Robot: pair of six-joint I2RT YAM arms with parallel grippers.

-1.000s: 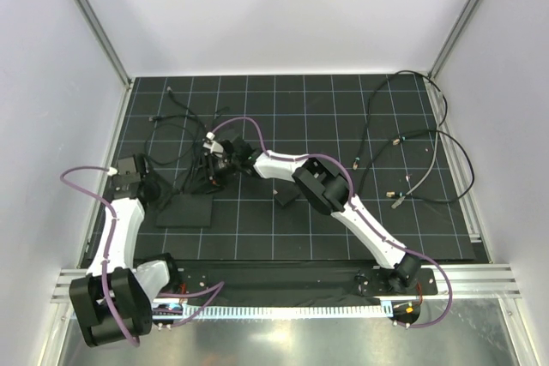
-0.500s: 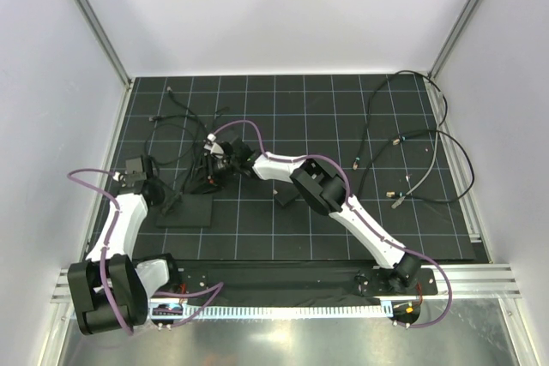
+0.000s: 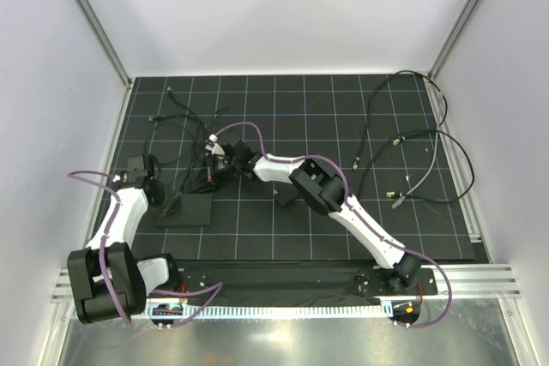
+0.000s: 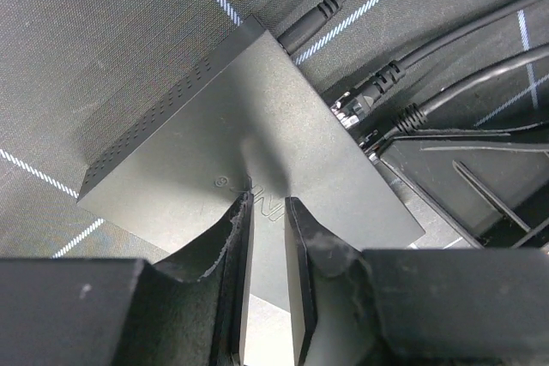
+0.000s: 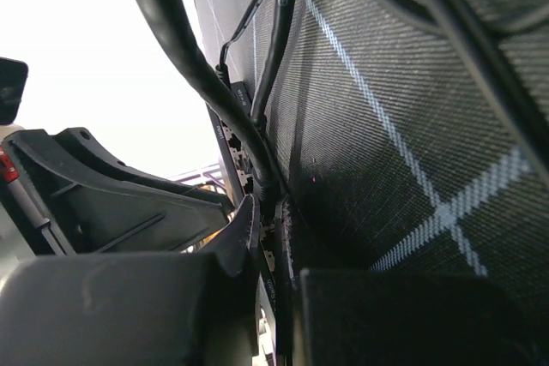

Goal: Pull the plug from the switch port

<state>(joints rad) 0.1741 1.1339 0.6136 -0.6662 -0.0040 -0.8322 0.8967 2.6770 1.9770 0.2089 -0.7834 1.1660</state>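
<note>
Black gridded matting carries the flat black box (image 4: 249, 160) at centre-left. Its switch port (image 4: 356, 113) edge has plugs seated, so nothing is pulled yet. Left gripper (image 4: 268, 237), nearly together, presses the box; right gripper (image 5: 273, 229) pinches a cable (image 5: 193, 66).

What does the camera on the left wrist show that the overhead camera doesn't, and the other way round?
Only the left wrist view shows the black box's perforated side, the faint lettering on its lid, and three plugs seated in its far edge. Only the overhead view shows both arms, the small square block and loose cables at the right. Both show the box, the gridded mat and at least part of each end effector.
</note>
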